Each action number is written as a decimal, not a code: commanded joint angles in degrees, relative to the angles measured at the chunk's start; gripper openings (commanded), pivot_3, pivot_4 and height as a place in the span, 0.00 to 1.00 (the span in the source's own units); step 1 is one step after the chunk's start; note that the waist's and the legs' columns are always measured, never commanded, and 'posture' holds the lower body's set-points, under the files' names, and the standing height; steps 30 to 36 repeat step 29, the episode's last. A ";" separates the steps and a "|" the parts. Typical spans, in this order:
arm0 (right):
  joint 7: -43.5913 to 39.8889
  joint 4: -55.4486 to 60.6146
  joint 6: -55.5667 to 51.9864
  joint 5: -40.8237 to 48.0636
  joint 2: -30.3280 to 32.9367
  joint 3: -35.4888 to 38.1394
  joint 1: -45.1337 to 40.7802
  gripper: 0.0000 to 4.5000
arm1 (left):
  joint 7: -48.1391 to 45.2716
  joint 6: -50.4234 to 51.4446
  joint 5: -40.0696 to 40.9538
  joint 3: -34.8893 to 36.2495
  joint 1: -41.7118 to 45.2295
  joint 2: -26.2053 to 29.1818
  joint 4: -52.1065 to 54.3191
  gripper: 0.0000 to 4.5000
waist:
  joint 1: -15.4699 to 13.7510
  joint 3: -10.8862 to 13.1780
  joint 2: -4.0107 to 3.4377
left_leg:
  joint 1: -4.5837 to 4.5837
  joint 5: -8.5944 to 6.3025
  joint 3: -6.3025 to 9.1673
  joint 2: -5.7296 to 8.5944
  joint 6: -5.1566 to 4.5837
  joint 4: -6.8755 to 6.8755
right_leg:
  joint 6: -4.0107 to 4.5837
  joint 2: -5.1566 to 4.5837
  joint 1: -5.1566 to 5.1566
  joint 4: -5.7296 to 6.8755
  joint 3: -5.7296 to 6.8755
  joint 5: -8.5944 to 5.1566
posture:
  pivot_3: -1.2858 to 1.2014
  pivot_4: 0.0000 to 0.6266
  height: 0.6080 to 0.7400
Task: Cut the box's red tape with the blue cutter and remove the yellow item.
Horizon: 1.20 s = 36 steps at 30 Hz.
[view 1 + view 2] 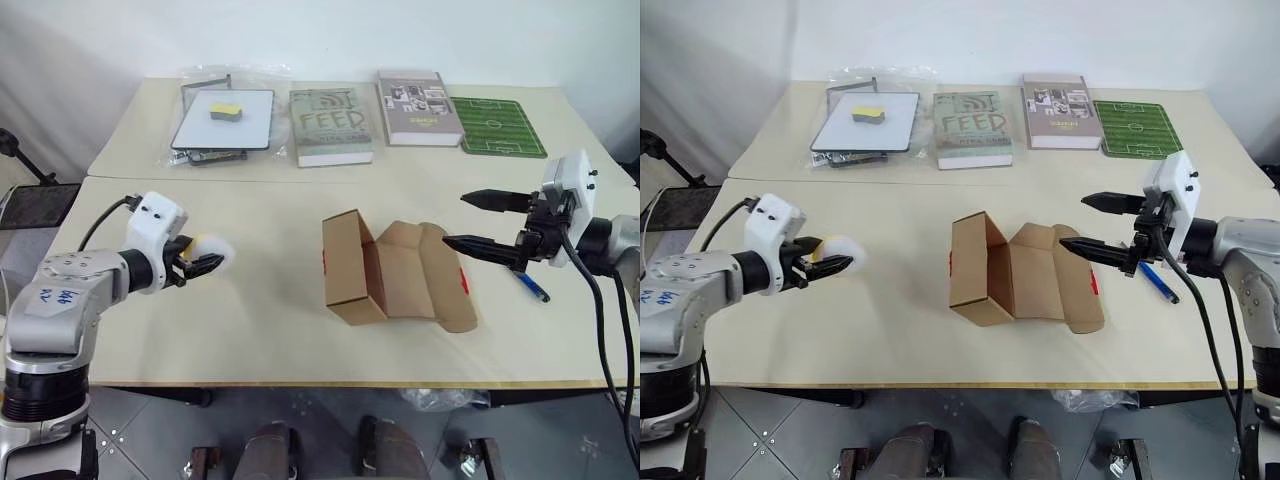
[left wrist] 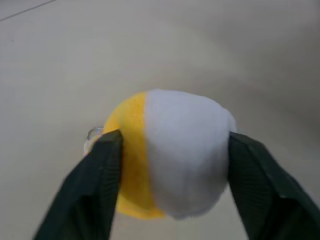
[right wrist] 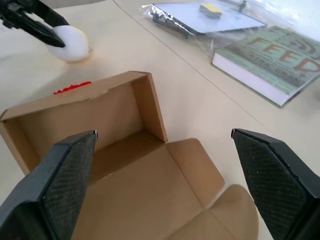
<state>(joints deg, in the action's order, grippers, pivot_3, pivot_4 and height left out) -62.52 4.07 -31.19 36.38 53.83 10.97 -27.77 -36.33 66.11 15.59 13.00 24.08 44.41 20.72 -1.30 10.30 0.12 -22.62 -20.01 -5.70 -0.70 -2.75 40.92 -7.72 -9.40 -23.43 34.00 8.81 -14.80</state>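
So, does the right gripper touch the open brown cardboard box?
Apart. In the right wrist view, the right gripper hangs open above the box, fingers clear.

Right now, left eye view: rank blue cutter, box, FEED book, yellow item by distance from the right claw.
1. blue cutter, on the table just below the right claw
2. box, open, table centre
3. FEED book, far table
4. yellow item, at the left claw, opposite side

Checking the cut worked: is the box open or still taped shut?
Open. The box has its flaps spread flat on the table, and the right wrist view shows its bare, empty inside.
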 commanded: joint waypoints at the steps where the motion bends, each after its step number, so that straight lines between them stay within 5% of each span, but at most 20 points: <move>1: -1.09 0.25 1.52 -0.54 0.44 1.20 -0.96 1.00 | -0.30 -0.93 1.16 2.74 -0.67 2.47 1.84 0.95 | 0.01 0.00 0.00 | 0.01 0.00 -0.02 0.00 0.00 -0.01 | 0.00 0.00 0.00 0.00 -0.01 0.00 | 0.52 0.24 1.00; 8: -1.82 -2.78 5.41 -2.08 0.89 5.31 0.58 1.00 | -3.61 -9.81 6.17 9.40 -0.68 2.27 3.82 0.99 | -0.13 0.00 0.00 | 0.01 -0.02 -0.03 0.01 0.03 0.01 | 0.00 -0.01 0.01 -0.02 -0.04 0.00 | 0.52 0.24 1.00; 12: -5.88 -9.26 12.11 -5.13 1.87 6.78 4.27 1.00 | -8.57 -19.08 14.19 13.52 -6.31 -4.75 9.02 0.99 | -0.07 0.00 -0.01 | 0.11 -0.05 -0.07 0.00 0.07 -0.03 | 0.00 -0.02 0.06 -0.02 -0.08 0.00 | 0.52 0.24 1.00; 20: -15.62 -27.38 30.06 -15.10 4.17 4.48 14.52 1.00 | -13.31 -34.62 12.69 6.74 -27.96 -11.10 12.78 0.99 | 0.24 -0.01 -0.11 | 0.44 -0.08 -0.51 -0.01 0.05 -0.16 | 0.00 0.04 0.10 -0.04 -0.42 0.00 | 0.52 0.24 1.00; 26: -14.73 -34.06 34.83 -17.77 3.14 4.41 14.65 1.00 | -18.43 -49.32 8.75 3.83 -40.26 -11.42 7.94 0.99 | 1.37 0.00 -0.24 | 0.60 -0.12 -0.74 -0.07 0.02 -0.14 | 0.04 -0.02 0.00 -0.06 -0.75 -0.01 | 0.52 0.24 1.00; 36: -12.40 -34.45 35.44 -17.95 2.60 5.08 14.77 1.00 | -19.24 -52.68 8.98 3.52 -42.68 -11.66 7.08 0.99 | 1.47 0.00 -0.27 | 0.64 -0.20 -0.81 -0.11 0.04 -0.13 | 0.06 -0.06 -0.05 -0.04 -0.88 -0.01 | 0.52 0.24 1.00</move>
